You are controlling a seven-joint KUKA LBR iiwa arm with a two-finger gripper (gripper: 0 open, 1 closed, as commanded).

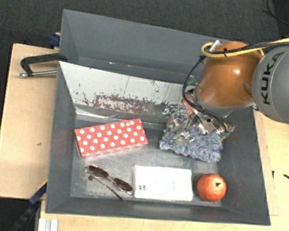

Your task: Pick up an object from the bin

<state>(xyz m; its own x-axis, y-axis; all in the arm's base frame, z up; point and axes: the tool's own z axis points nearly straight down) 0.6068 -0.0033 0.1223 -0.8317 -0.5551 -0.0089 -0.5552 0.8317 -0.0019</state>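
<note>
Reaches in from 3 o'clock with the arm, orange wrist cover angled down. Rests the hand on the crumpled blue-grey cloth at 2 o'clock of the bin floor; open or closed, cannot tell. Red dotted box at 9, apple at 5.
</note>
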